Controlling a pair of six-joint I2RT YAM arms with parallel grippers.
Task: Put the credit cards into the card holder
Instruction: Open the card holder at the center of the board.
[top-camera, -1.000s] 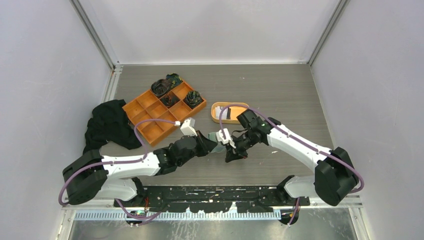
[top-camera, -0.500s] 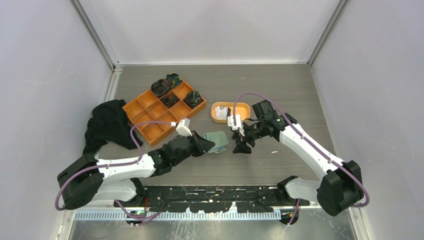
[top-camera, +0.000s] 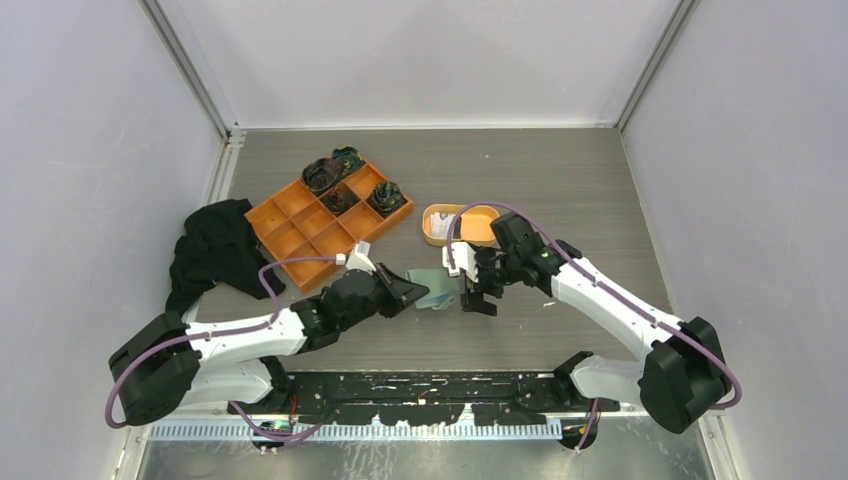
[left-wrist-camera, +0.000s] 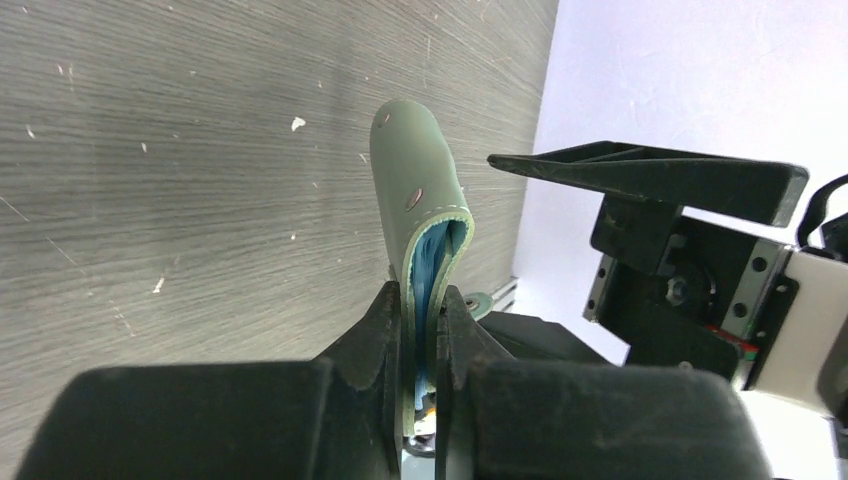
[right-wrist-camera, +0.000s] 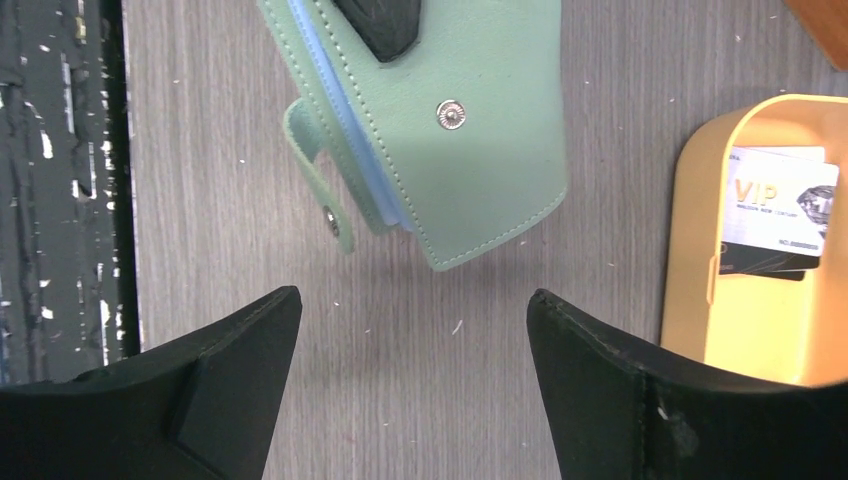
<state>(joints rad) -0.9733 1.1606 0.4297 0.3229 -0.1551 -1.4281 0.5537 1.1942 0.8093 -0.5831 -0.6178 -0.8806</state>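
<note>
The sage-green card holder (top-camera: 433, 290) is folded shut with blue pockets showing at its edge, and my left gripper (top-camera: 408, 292) is shut on one end of it. In the left wrist view the card holder (left-wrist-camera: 415, 190) stands out from between the pinching fingers of my left gripper (left-wrist-camera: 421, 300). My right gripper (top-camera: 478, 293) hovers just right of it, open and empty. From the right wrist, the card holder (right-wrist-camera: 470, 130) lies beyond my right gripper (right-wrist-camera: 415, 300), apart from it, its snap tab (right-wrist-camera: 320, 190) loose. Credit cards (right-wrist-camera: 785, 205) lie in the oval orange dish (right-wrist-camera: 690, 250).
The oval dish (top-camera: 470, 208) sits behind my right gripper. An orange compartment tray (top-camera: 300, 235) with dark items in its far cells stands at the left, a black cloth (top-camera: 215, 250) beside it. The black base rail (right-wrist-camera: 60, 200) runs along the near edge.
My right gripper has opened wide, drawn back from the card holder toward the dish, then come back beside it. The left gripper keeps its hold and has shifted slightly.
</note>
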